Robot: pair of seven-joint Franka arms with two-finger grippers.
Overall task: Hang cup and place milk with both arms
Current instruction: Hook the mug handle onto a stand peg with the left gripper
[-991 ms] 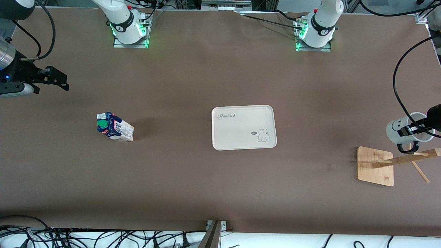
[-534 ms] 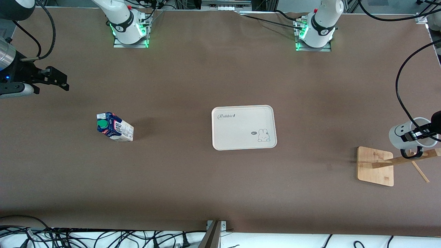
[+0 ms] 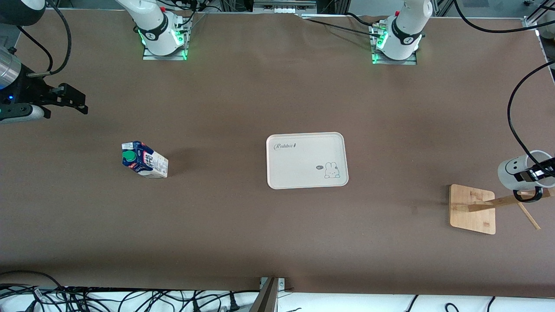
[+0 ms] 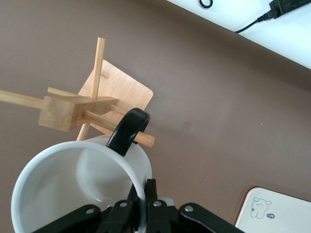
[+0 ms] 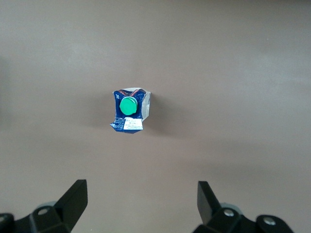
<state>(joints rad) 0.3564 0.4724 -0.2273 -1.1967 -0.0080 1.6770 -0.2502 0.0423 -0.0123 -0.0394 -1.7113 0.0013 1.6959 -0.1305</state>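
The white cup (image 3: 516,173) with the smiley face hangs in my left gripper (image 3: 537,174), which is shut on its rim. It is held over the wooden rack (image 3: 471,209) at the left arm's end of the table. In the left wrist view, the cup (image 4: 77,189) has its black handle (image 4: 127,131) over the tip of a rack peg (image 4: 141,140), and the left gripper (image 4: 146,191) pinches the rim. The milk (image 3: 144,159) stands on the table toward the right arm's end. My right gripper (image 3: 80,104) is open, up in the air; the milk (image 5: 130,110) shows below it.
A white rabbit tray (image 3: 307,160) lies in the middle of the table, and its corner shows in the left wrist view (image 4: 277,211). The rack's slanted post and pegs (image 3: 511,200) stick out over the table. Cables hang beside the left arm.
My left gripper has carried the cup toward the left arm's end of the table and lower in the front view, bringing its handle onto the rack's peg. The right arm has not moved.
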